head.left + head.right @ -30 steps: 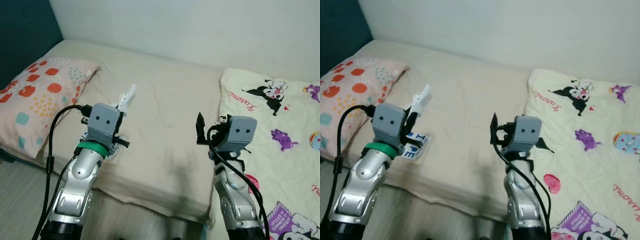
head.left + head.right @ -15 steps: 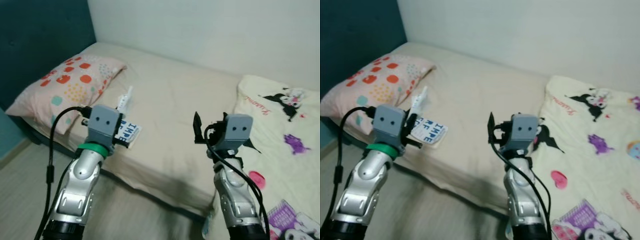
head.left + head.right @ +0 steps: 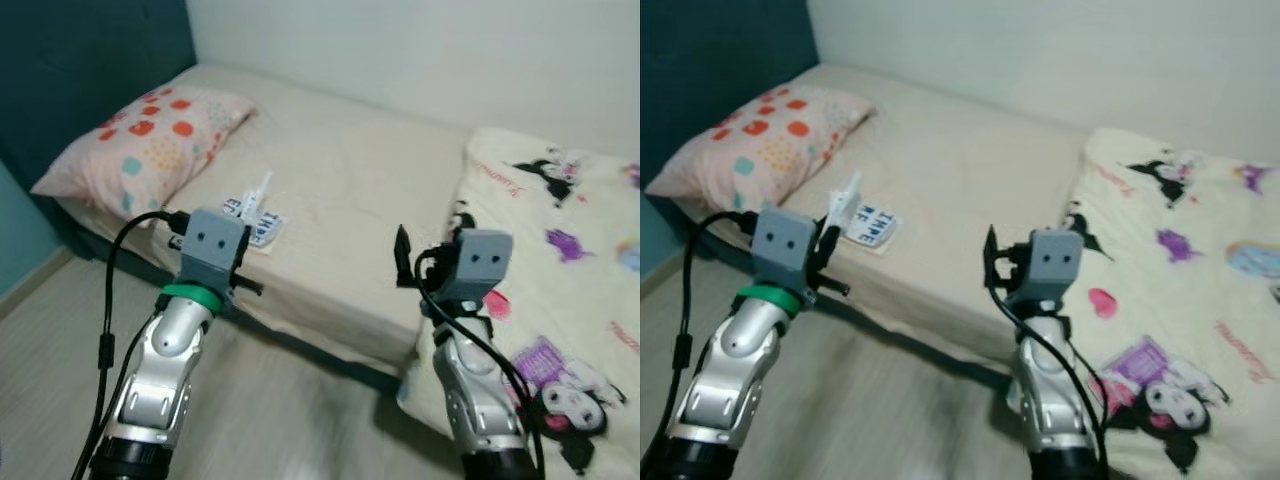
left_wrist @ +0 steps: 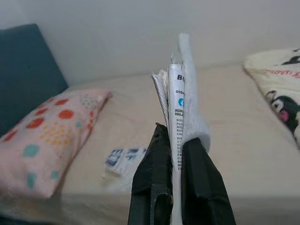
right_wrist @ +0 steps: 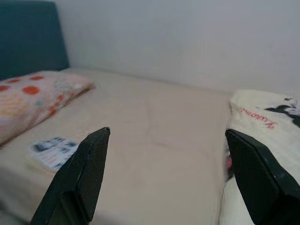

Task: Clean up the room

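At the left end of the beige bed (image 3: pixel 350 190), a pink pillow with red, orange and teal spots (image 3: pixel 140 135) lies by the dark teal headboard (image 3: pixel 80 70), and near the bed's front edge lies a flat white packet with blue lettering (image 3: pixel 872 226). The left gripper (image 4: pixel 174 154) hovers in front of that edge, its 2 black fingers pinched tight on a thin white wrapper with blue and black print (image 4: pixel 180 93), whose printed column and crumpled edge read clearly in the left wrist view, while the head views show it as a pale sliver. The right gripper (image 5: pixel 173 178) hangs before the bed's front edge with its fingers spread wide and holding nothing, and a cream blanket printed with black cartoon characters (image 3: pixel 1180 280) covers the bed's right end.
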